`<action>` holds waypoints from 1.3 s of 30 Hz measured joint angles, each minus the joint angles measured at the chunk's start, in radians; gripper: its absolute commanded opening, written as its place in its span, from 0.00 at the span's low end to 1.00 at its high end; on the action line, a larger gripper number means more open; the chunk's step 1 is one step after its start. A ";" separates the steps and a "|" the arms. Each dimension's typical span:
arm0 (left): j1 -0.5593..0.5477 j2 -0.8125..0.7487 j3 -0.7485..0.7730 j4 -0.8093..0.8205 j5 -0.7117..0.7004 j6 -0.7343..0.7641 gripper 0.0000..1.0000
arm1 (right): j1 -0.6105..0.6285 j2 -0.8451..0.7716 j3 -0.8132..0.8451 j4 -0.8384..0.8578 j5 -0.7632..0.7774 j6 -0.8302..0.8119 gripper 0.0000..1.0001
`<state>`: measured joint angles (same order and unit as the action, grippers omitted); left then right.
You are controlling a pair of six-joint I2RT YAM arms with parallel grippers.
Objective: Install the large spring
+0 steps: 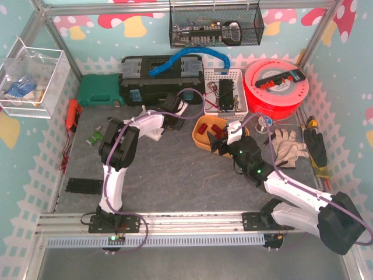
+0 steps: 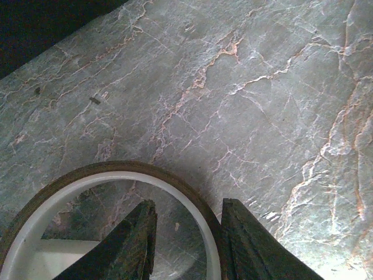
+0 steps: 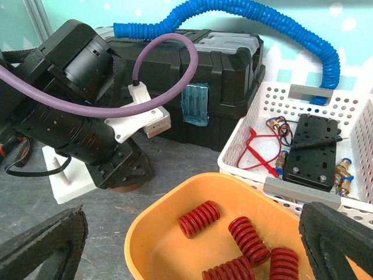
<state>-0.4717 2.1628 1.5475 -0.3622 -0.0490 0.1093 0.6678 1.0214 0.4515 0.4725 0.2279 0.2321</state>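
Orange bowl (image 3: 145, 233), centre-right: red springs (image 3: 199, 219) inside. R pincer (image 3: 192, 245) wide, at bowl. L pincer (image 2: 187, 245) narrow gap, astride ring (image 2: 116, 170) rim.

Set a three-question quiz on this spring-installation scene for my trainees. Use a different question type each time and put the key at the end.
1. True or false: the right gripper is shut on a spring.
2. Multiple choice: the red springs lie in A) a glass jar, B) an orange bowl, C) a cardboard box.
3. Short answer: what does the blue hose lie across?

Key
1. False. Its fingers stand wide apart above the bowl and hold nothing.
2. B.
3. The black toolbox.
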 measured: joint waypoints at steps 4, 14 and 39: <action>-0.001 0.000 0.000 -0.002 0.000 0.000 0.36 | 0.000 0.000 0.000 0.000 0.000 0.000 0.99; -0.002 0.000 -0.005 -0.005 0.000 -0.001 0.36 | 0.000 0.000 0.000 0.000 0.000 0.000 0.99; -0.010 -0.001 -0.026 -0.009 0.008 -0.003 0.10 | 0.000 0.000 0.000 0.000 0.000 0.000 0.99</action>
<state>-0.4812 2.1616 1.5219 -0.3714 -0.0410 0.1062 0.6678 1.0214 0.4515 0.4725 0.2283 0.2321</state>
